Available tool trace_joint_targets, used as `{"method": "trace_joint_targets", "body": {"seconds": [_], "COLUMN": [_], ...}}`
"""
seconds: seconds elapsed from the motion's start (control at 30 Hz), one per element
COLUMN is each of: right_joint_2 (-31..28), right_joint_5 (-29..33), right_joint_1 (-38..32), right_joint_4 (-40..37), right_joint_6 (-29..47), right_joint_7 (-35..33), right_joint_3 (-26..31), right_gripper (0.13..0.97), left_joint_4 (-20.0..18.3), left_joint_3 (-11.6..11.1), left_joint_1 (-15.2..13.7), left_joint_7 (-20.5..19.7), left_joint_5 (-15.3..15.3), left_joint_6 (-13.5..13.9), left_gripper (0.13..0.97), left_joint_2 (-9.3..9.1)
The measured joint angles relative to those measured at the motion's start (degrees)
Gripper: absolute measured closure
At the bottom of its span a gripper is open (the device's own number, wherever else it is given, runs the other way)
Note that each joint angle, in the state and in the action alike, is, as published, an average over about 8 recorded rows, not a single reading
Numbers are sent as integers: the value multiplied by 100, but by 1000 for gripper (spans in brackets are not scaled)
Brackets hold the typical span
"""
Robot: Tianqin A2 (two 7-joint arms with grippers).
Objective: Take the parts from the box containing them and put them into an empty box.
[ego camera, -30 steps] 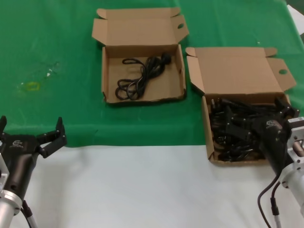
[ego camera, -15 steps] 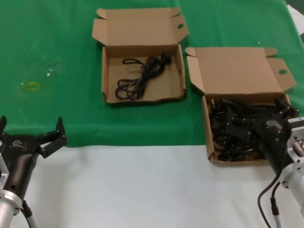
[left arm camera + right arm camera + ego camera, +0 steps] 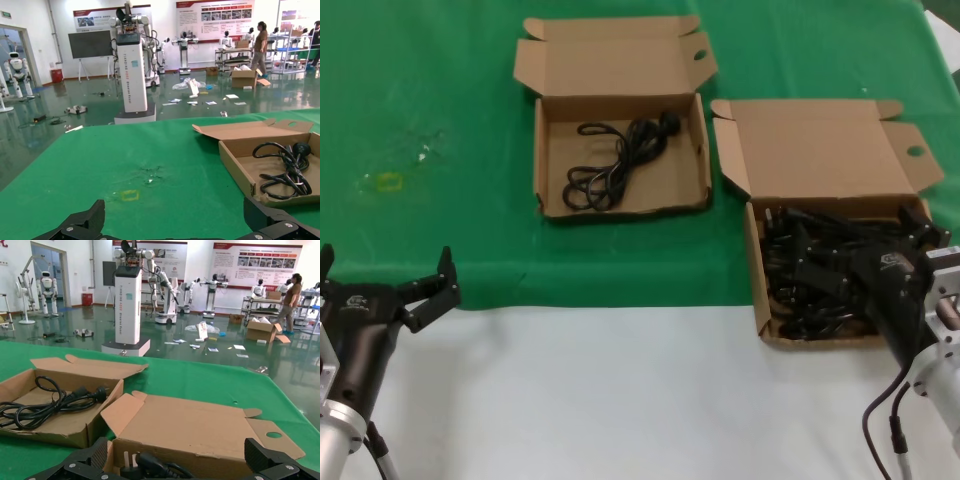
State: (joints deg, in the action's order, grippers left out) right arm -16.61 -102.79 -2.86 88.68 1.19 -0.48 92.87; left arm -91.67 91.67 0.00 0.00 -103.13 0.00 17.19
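No movement is seen across the last second: right gripper [image 3: 840, 275], fingers spread, stays above the right-hand brown cardboard box [image 3: 820, 150], over black cord bundles [image 3: 810, 270], nothing gripped; left gripper [image 3: 385, 290] parked open near-left.

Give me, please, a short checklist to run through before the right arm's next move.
1. Right gripper open: ok, jaws spread wide in its wrist view.
2. Right gripper over the full box: ok.
3. Cord between the jaws: none gripped, the pile of cords lies below the tips.
4. Target box lid open: ok; one cord already lies inside.
5. Left gripper clear of both boxes: ok, open at the table's near edge.
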Motion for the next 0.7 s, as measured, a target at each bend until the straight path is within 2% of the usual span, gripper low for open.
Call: {"method": "trace_joint_targets", "body": {"seconds": [0.7], "right_joint_2": [0], "right_joint_5": [0], "right_joint_1": [0], "right_joint_4": [0], "right_joint_6": [0], "right_joint_7": [0], "right_joint_3": [0], "right_gripper": [129], "left_joint_4": [0], "left_joint_3": [0], "left_joint_1": [0], "left_joint_7": [0], "left_joint_5": [0], "left_joint_6": [0], "left_gripper": [132], "left_joint_2": [0]}}
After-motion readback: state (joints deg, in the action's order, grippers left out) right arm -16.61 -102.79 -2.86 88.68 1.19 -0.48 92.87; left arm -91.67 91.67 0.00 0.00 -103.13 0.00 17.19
